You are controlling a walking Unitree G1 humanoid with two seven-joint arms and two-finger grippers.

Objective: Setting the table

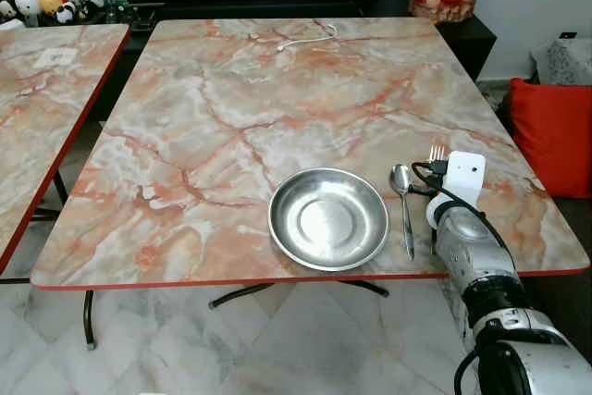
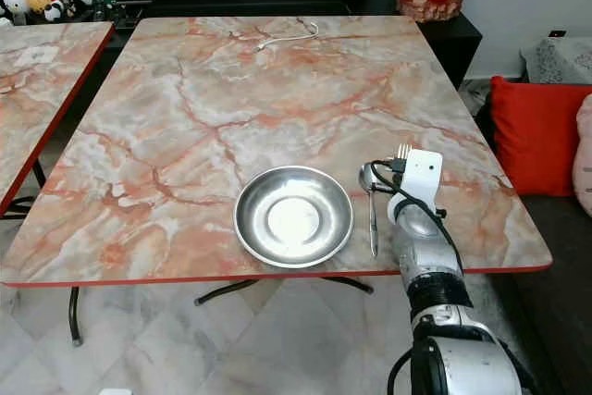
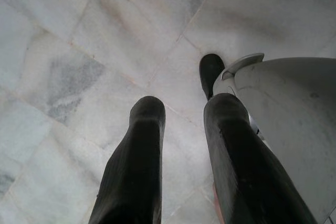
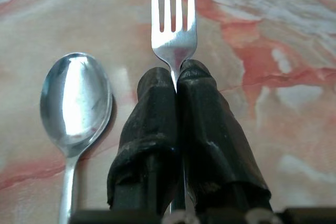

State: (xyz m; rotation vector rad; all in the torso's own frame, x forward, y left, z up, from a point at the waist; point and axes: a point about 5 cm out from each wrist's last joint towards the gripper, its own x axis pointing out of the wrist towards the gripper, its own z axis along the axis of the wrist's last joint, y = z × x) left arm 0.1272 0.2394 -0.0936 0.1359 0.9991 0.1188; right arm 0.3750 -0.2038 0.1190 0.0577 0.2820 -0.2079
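Right, the right gripper (image 4: 176, 80) has its fingers pressed together on the fork (image 4: 172, 22) neck, low over the marble table (image 1: 277, 108), just beside the spoon (image 1: 403, 201) and steel bowl (image 1: 327, 218); left gripper (image 3: 181, 114) hangs spread above the floor (image 3: 79, 51)

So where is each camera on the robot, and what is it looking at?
Left eye view: on the head, looking down at the marble table, the metal bowl and the spoon; the right arm shows.
Right eye view: beside it, sharing that scene.
Left wrist view: on the hanging left arm, looking past the left gripper at the floor.
Right wrist view: looking along the right gripper, shut on the fork; it shares the spoon.
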